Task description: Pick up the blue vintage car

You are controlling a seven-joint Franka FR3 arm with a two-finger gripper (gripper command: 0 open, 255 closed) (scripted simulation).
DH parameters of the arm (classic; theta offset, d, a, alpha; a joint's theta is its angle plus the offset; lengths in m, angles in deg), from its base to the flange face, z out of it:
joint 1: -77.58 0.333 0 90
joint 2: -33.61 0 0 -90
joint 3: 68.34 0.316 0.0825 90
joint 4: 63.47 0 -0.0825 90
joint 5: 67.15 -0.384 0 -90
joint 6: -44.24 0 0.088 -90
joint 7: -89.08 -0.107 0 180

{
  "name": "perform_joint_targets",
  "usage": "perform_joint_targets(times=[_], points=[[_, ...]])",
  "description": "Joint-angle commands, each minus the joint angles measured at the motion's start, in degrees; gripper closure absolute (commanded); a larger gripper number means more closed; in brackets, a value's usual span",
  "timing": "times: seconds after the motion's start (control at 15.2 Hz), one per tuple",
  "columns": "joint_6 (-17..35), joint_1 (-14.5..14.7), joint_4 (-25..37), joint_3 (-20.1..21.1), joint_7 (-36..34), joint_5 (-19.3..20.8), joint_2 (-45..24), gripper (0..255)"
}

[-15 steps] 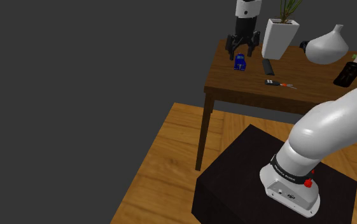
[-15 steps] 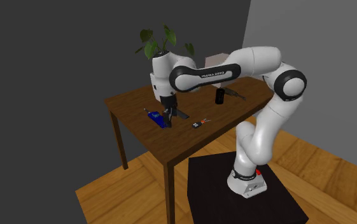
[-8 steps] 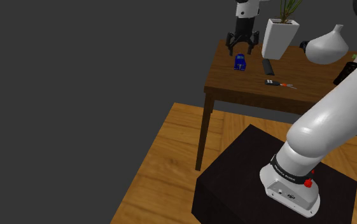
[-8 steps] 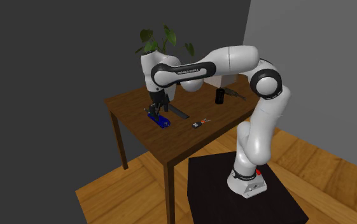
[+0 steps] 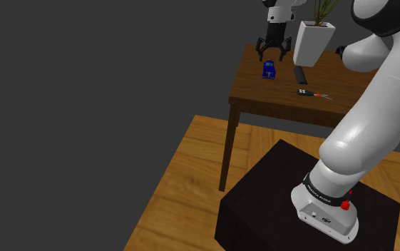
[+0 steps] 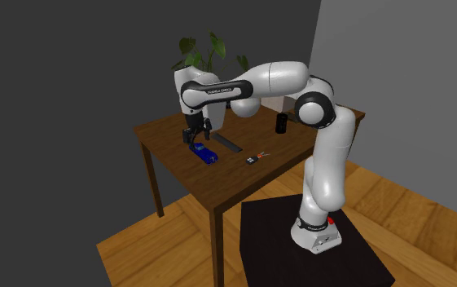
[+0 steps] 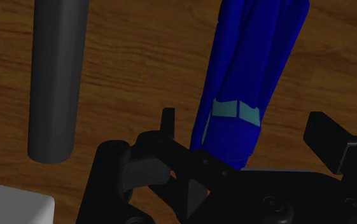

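Observation:
The blue vintage car [image 5: 268,69] rests on the dark wooden table [image 5: 277,100], near its left end, away from the light grey wall. My black gripper [image 5: 273,51] hangs just above the tabletop behind the car, open. In the second exterior view the gripper [image 6: 195,136] stands over the car's [image 6: 204,152] far end. Seen from the wrist, the car [image 7: 253,76] stretches away from the gripper [image 7: 247,130], its near end lying between the two spread fingertips [image 7: 166,119], which do not touch it.
A dark grey bar [image 7: 56,76] lies beside the car. A white planter [image 5: 312,43] with a plant, a pale vase [image 5: 366,53], a black cylinder [image 6: 282,124] and a small black and orange item [image 5: 306,93] also stand on the table. The table edge is close to the car.
The gripper has slid from above the car's middle toward the far side of the table, to the second exterior view's left. The car has stayed put.

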Motion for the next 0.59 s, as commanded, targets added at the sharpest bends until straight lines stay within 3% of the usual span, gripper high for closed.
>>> perform_joint_targets(times=[0.0,0.4,0.46,0.53], points=[[1.3,-0.1,-1.0,-0.1,0.1,-0.1,-0.3,0],[4.7,-0.2,-4.1,-0.1,0.1,-0.2,-0.6,0],[4.7,-0.2,-4.0,-0.1,0.2,-0.2,-0.7,255],[4.7,-0.2,-4.0,-0.1,0.2,-0.2,-0.7,255]])
